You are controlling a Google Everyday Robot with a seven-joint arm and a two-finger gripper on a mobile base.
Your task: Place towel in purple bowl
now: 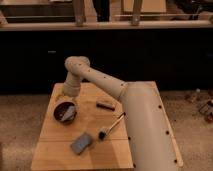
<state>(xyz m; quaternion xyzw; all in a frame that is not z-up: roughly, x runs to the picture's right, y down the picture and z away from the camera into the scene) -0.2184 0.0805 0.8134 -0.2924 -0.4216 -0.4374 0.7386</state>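
Item: towel (68,112), pale scrap, lies in purple bowl (61,111) at table's left.
Handling, est.: light, soft, no fragility; pinch any raised fold.
Gripper (68,98): just above bowl's rim; holding or empty, cannot tell.
Surface: wood table (55,150), w/ blue-grey pad (81,143), brush (111,126), 1 dark block (105,104).
Room: dark counter behind, speckled floor.

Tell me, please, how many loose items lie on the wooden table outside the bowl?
3: a dark bar near the table's middle, a brush in front of it, and a blue-grey pad nearest the front. The gripper hangs over the purple bowl; the arm may hide others.
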